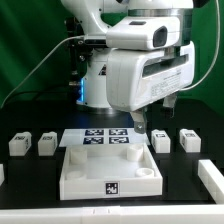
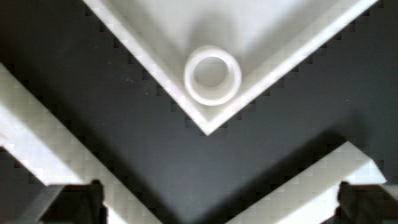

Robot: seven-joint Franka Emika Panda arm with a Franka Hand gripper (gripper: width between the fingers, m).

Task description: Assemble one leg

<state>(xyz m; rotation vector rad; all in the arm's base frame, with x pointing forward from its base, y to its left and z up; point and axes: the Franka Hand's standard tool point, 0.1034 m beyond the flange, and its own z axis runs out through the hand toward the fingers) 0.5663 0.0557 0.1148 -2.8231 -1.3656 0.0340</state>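
Observation:
Four small white legs with marker tags lie in a row on the black table: two on the exterior view's left (image 1: 18,144) (image 1: 47,143) and two on its right (image 1: 162,140) (image 1: 189,138). The large flat white square piece (image 1: 75,172) with round corner sockets lies in front of them. My gripper (image 1: 140,127) hangs out past that piece's near right corner. In the wrist view, a corner of the piece with its round socket (image 2: 212,76) shows beyond my gripper (image 2: 214,205). The dark fingertips (image 2: 63,205) stand wide apart with nothing between them. No leg shows in the wrist view.
The marker board (image 1: 105,138) lies just behind the square piece, under the arm. White pieces show at the exterior view's right edge (image 1: 212,176) and left edge (image 1: 2,175). White bands (image 2: 45,140) cross the wrist view beside the fingers.

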